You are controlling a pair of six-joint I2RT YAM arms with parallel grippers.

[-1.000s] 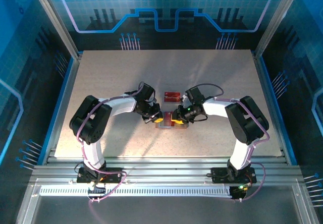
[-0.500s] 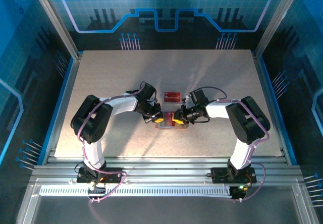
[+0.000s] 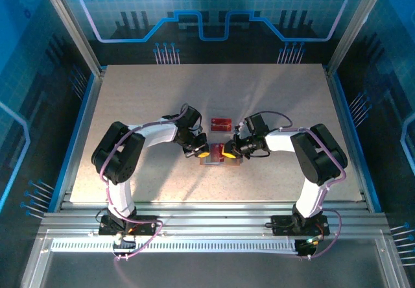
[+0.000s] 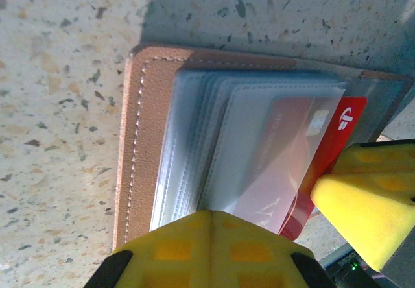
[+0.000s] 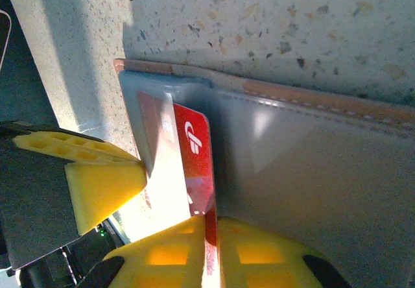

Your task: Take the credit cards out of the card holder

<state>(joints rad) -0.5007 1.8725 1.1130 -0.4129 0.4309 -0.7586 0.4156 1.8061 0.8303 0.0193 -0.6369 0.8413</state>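
Two white arms with black joints rise from their bases at the near edge, elbows bowed outward and forearms angled inward, so that the two wrists almost meet at the middle. The left tool [image 3: 203, 152] is turned down and inward from its wrist, held low, with its yellow fingers [image 4: 211, 252] closed together. The right tool [image 3: 226, 150] points left and sits just beside the left one, tip facing tip, its yellow pads [image 5: 162, 259] slightly apart around the edge of a red credit card [image 5: 198, 165].
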